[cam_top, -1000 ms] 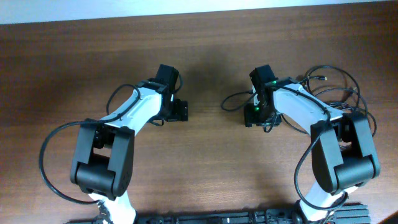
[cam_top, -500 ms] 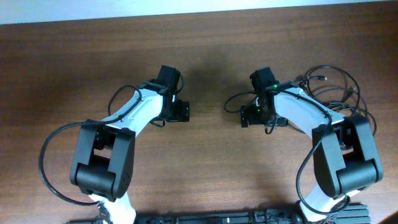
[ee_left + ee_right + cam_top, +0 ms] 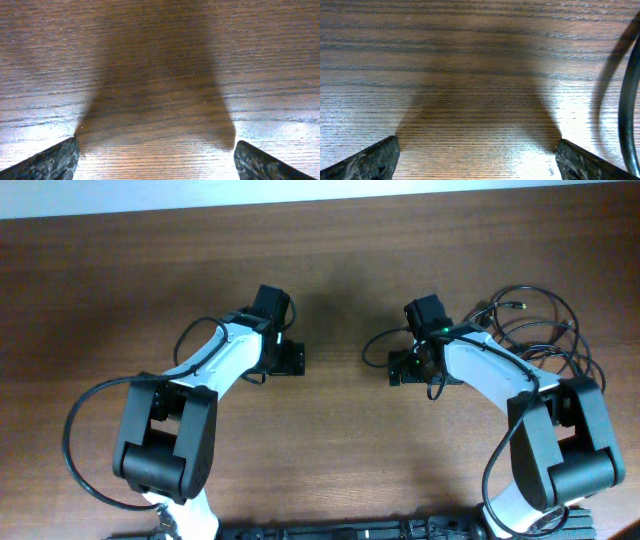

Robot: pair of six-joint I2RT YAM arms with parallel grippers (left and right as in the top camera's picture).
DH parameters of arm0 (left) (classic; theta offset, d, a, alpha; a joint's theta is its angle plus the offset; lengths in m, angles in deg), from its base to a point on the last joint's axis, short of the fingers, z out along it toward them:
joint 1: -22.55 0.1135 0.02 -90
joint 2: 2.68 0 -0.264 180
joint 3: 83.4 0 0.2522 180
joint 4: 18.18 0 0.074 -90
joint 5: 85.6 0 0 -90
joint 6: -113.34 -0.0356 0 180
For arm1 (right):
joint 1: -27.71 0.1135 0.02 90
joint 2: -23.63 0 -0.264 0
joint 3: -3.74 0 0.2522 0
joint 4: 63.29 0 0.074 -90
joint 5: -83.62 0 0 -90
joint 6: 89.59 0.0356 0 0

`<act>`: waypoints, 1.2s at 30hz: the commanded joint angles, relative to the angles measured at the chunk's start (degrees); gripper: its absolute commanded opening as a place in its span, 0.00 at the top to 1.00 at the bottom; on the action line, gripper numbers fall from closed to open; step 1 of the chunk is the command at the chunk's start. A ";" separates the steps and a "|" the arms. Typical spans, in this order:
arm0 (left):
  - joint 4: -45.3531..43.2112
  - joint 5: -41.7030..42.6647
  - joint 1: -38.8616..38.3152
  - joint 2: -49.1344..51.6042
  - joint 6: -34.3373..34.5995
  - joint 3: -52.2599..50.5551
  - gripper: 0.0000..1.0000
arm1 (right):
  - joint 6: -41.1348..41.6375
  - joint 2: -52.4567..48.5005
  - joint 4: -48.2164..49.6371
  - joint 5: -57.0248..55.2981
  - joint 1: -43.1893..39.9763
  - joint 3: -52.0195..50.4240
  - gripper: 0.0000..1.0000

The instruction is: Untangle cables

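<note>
Overhead first: the dark brown wood-grain table (image 3: pixel 120 290) has both white-and-black arms reaching toward the middle. The left gripper (image 3: pixel 291 358) sits a bit left of centre and the right gripper (image 3: pixel 402 367) a bit right of centre, with bare wood between them. The thin black cables (image 3: pixel 535 330) are a loose pile of overlapping loops at the right side of the table, behind and partly under the right arm. One thin strand curls out toward the middle, just beside the right gripper. Honestly can't read either claw's opening from up here.

Left wrist cam: just wood and the claw's own shadow. The two black fingertips (image 3: pixel 52 160) poke in at the bottom corners, so that claw is spread wide with nothing in it. No cable in this shot.

Right wrist cam: same deal, dark fingertips (image 3: pixel 370 159) at both bottom corners, spread wide and holding nothing. A black cable strand curves down the right edge, with its blurry shadow just beside it, both outside the fingers.
</note>
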 commanded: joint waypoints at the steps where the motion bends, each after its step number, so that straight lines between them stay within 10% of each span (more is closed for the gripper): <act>1: 0.83 3.45 0.66 3.06 -0.26 -2.16 0.01 | 0.35 -5.42 0.35 4.13 0.00 -4.11 0.02; 16: 8.59 1.29 4.33 9.77 -0.26 -2.14 0.00 | 0.35 -5.42 -0.50 4.15 0.00 -4.11 0.01; 31: 33.86 8.37 3.80 7.61 -0.07 -2.14 0.01 | 0.35 -3.15 -27.54 13.66 -0.22 -2.95 0.01; 36: 34.84 8.28 0.92 -6.78 0.66 -2.19 0.01 | 3.56 17.27 -27.43 8.83 -0.11 -2.97 0.01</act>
